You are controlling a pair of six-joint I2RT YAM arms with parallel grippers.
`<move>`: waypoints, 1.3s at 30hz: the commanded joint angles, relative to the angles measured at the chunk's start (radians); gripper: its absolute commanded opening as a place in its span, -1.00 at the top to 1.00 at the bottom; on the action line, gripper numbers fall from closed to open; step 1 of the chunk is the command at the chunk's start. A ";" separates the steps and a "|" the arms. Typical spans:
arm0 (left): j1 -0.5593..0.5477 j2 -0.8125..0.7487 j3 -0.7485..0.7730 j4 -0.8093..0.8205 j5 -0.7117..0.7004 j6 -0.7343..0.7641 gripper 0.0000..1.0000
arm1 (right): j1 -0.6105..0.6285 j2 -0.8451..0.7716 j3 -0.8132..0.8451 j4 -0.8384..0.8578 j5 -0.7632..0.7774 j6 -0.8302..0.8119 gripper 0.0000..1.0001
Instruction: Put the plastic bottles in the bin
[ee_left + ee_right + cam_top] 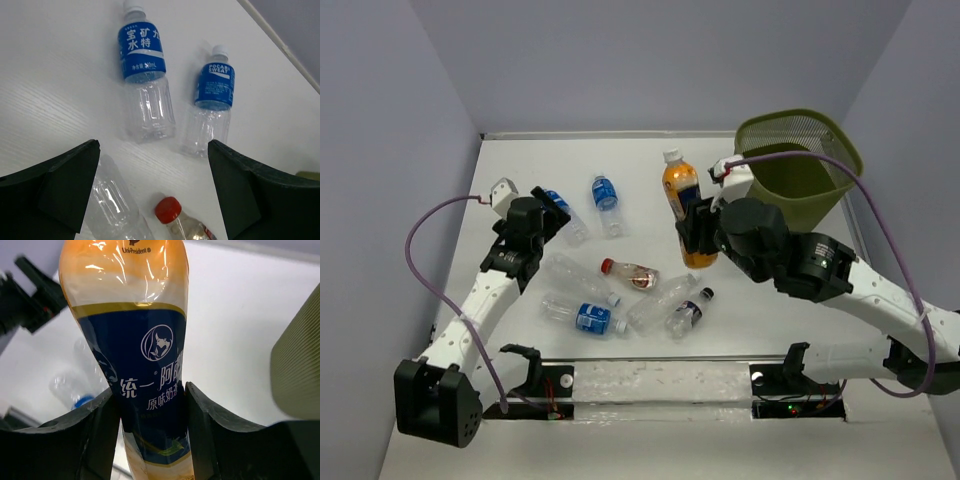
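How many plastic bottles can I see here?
8. Orange bottle in the right end effector; two blue-labelled bottles farther back; five bottles clustered nearer the front. The bin may hide more.

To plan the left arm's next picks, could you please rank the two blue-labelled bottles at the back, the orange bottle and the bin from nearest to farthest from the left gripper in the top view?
1. First blue-labelled bottle, right by the left gripper.
2. Second blue-labelled bottle, just to its right.
3. Orange bottle, held by the right gripper.
4. Bin, far right.
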 commanded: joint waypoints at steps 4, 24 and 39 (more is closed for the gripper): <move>0.080 0.167 0.127 0.080 0.006 -0.002 -0.98 | -0.259 0.008 0.144 0.424 0.229 -0.392 0.84; 0.122 0.595 0.341 0.060 0.032 0.059 -0.98 | -0.916 0.082 0.006 0.547 -0.185 -0.283 0.29; 0.136 0.768 0.394 0.120 0.058 0.050 -0.98 | -0.916 -0.068 -0.021 0.379 -0.343 -0.253 -0.82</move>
